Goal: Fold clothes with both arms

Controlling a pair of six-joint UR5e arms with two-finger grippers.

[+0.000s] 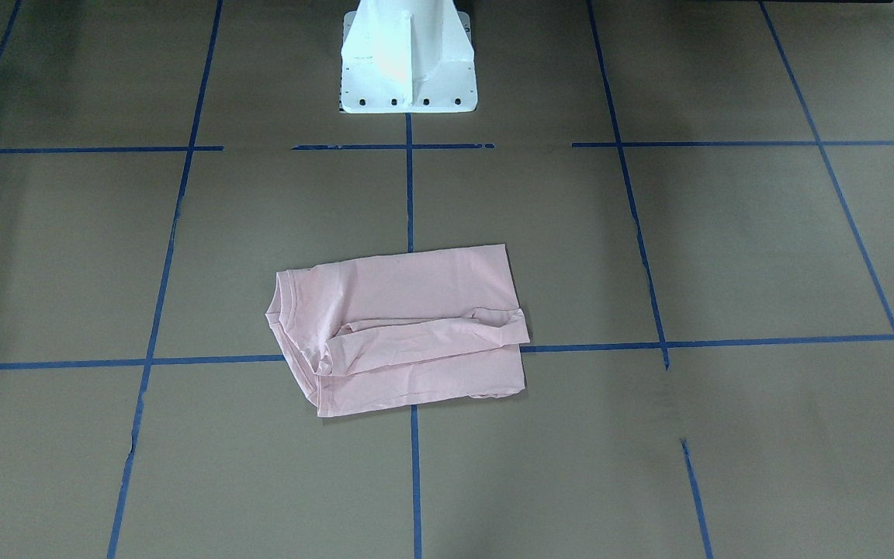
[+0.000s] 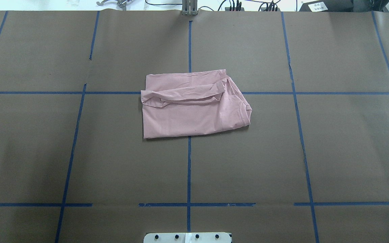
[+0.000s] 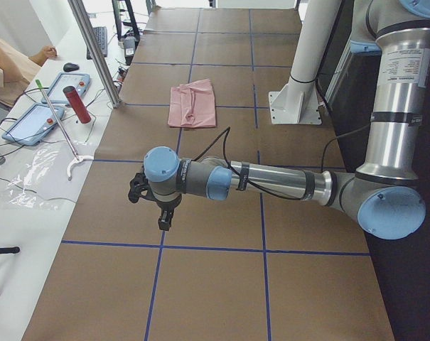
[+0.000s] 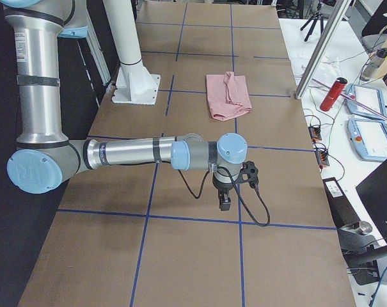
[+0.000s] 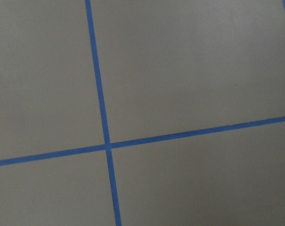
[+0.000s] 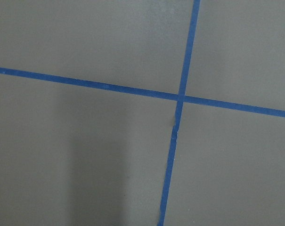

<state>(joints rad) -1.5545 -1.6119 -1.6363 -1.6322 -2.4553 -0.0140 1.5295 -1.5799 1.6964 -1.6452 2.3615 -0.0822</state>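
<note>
The clothes are one pale pink T-shirt [image 1: 400,326], folded into a rough rectangle on the brown table cover in front of the robot's base. Its ribbed collar [image 2: 247,114] lies at one end and a folded sleeve runs across the top; no print shows. The shirt [image 3: 192,105] [image 4: 226,96] lies alone, far from both arms. My left gripper [image 3: 165,222] hangs over bare table near the left end, and I cannot tell whether it is open or shut. My right gripper [image 4: 224,203] hangs over the right end, its state equally unclear. Both wrist views show only brown paper and blue tape.
Blue tape lines [image 2: 189,162] mark a grid on the table cover. The white pedestal base [image 1: 407,62] stands behind the shirt. A side bench holds tablets [image 3: 65,87], a red bottle [image 3: 78,105] and cables, with a metal post [image 3: 94,50] and a person's arm [image 3: 15,67] nearby.
</note>
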